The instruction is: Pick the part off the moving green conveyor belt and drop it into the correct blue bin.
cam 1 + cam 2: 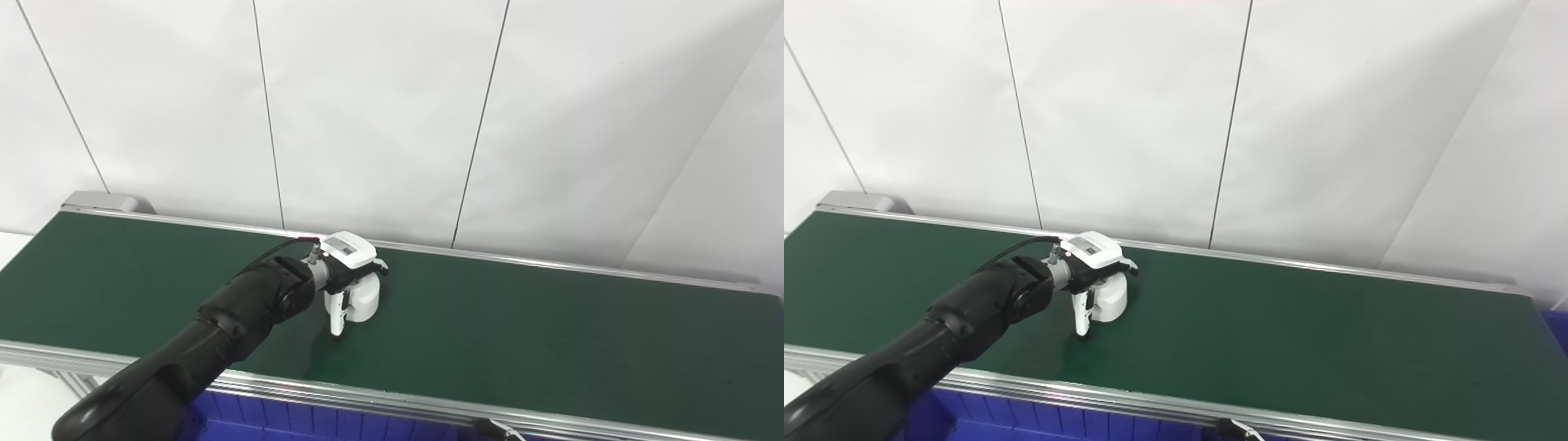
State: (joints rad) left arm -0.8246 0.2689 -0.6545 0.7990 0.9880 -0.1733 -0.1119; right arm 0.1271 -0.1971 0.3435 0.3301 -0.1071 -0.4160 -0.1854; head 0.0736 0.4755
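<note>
Seemingly, left hand (348,278) is open around white part (366,299) on belt (520,331).

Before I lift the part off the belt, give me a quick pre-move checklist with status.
1. Left hand at the white part: ok.
2. Fingers wrapped around part: not yet, thumb side reaches down beside it.
3. Grip firm enough to lift: cannot tell.
4. Part resting on the green belt: ok, not lifted.
5. Blue bin in view below the near rail: ok, only partly visible.
6. Right hand: only its tip in view.
</note>
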